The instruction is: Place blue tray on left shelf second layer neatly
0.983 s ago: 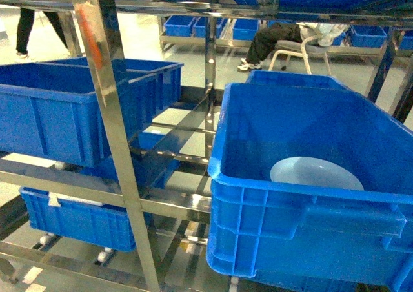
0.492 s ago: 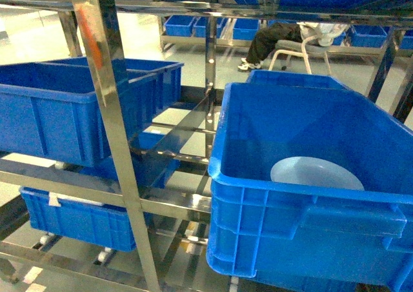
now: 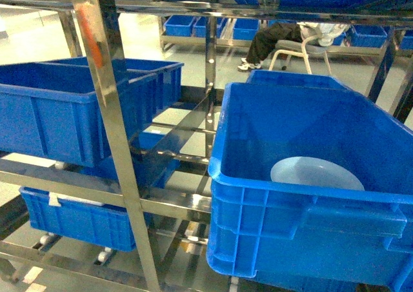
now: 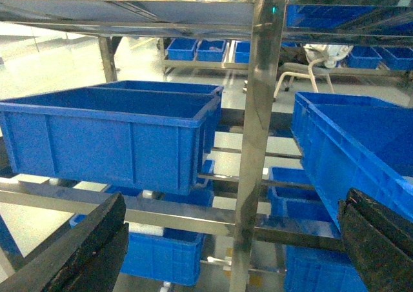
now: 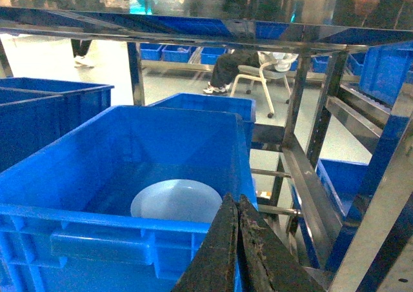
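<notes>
The blue tray (image 3: pixel 316 174) is a pale round dish lying flat on the bottom of a deep blue crate (image 3: pixel 310 224) at the right of the head view. The right wrist view also shows the blue tray (image 5: pixel 177 200), just beyond the near wall of that crate (image 5: pixel 97 231). My right gripper (image 5: pixel 237 205) is shut on nothing, its tips above the crate's near rim. The left shelf (image 3: pixel 97 60) is a shiny steel rack with an orange mark on its front post. My left gripper (image 4: pixel 232 240) stands wide open and empty in front of a steel upright (image 4: pixel 258 111). Neither gripper shows in the head view.
A large blue crate (image 3: pixel 58 111) sits on a rail tier at the left, with another crate (image 3: pixel 77 218) on the tier below. Steel rails (image 3: pixel 174 205) run between the posts. Beyond the rack a person sits on a chair (image 3: pixel 284 40) among several more crates.
A standing person's legs at the far upper left have left the head view. The crates, the tray and the rack have not moved.
</notes>
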You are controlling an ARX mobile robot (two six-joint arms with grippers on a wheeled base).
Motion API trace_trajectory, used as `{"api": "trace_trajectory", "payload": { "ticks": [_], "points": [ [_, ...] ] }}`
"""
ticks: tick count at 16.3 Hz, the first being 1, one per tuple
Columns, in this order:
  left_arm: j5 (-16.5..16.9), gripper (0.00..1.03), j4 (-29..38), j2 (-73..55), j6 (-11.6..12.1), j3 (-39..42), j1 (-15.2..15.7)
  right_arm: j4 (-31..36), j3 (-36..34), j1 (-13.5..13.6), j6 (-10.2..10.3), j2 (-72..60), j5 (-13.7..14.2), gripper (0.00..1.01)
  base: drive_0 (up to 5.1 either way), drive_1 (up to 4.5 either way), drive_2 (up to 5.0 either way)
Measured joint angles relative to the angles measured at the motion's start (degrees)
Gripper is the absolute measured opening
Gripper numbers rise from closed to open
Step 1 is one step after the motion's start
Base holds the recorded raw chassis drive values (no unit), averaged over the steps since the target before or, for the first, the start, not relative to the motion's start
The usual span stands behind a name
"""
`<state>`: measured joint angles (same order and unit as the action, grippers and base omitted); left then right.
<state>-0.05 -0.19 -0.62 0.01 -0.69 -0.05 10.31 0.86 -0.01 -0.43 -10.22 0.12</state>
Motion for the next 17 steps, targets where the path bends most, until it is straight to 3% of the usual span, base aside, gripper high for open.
{"api": "trace_trajectory", "payload": {
  "ticks": [1, 2, 5, 6, 15, 17],
  "points": [
    [0.0, 0.98, 0.0, 0.0, 0.0, 0.0, 0.0, -1.66, 0.0, 0.0, 0.0, 1.11, 0.02, 0.02, 0.0, 0.0, 0.0],
    [0.0, 0.98, 0.0, 0.0, 0.0, 0.0, 0.0, -10.45, 0.02, 0.0, 0.0, 7.37, -0.02, 0.02, 0.0, 0.0, 0.0],
    [-0.02, 0.98, 0.0, 0.0, 0.0, 0.0, 0.0, -10.91, 0.0, 0.0, 0.02, 9.88, 0.04, 0.02, 0.0, 0.0, 0.0],
    [-0.04, 0.98, 0.02, 0.0, 0.0, 0.0, 0.0, -10.29, 0.0, 0.0, 0.02, 9.94, 0.02, 0.07, 0.0, 0.0, 0.0],
    [0.02, 0.98, 0.0, 0.0, 0.0, 0.0, 0.0, -10.56, 0.0, 0.0, 0.02, 9.94, 0.0, 1.0, 0.0, 0.0, 0.0],
    [0.0, 0.98, 0.0, 0.0, 0.0, 0.0, 0.0, -10.54, 0.0, 0.0, 0.02, 9.94, 0.0, 0.98, 0.0, 0.0, 0.0]
  ]
}}
